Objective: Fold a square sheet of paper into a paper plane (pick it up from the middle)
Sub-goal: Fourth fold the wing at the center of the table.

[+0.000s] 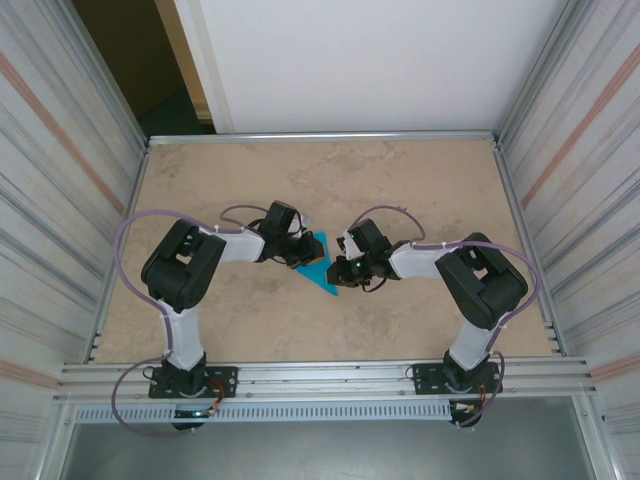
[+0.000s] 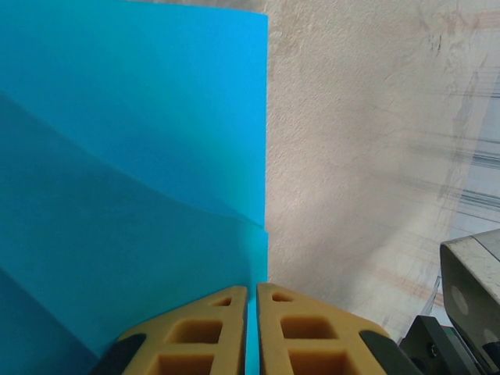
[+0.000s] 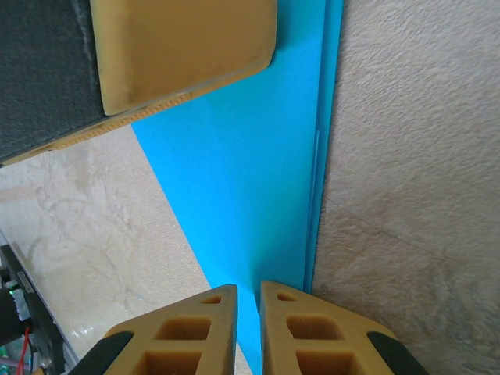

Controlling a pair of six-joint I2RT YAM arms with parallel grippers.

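From above, the blue paper (image 1: pixel 320 275) sits mid-worktop (image 1: pixel 420 180), half hidden between the arms. On the left wrist camera, the left tool (image 2: pixel 251 328) is pinched shut on its edge, with overlapping layers showing. On the right wrist camera, the right tool (image 3: pixel 248 324) clamps the paper beside a doubled edge, and the other tool's pad (image 3: pixel 180 55) is cut off at the top.
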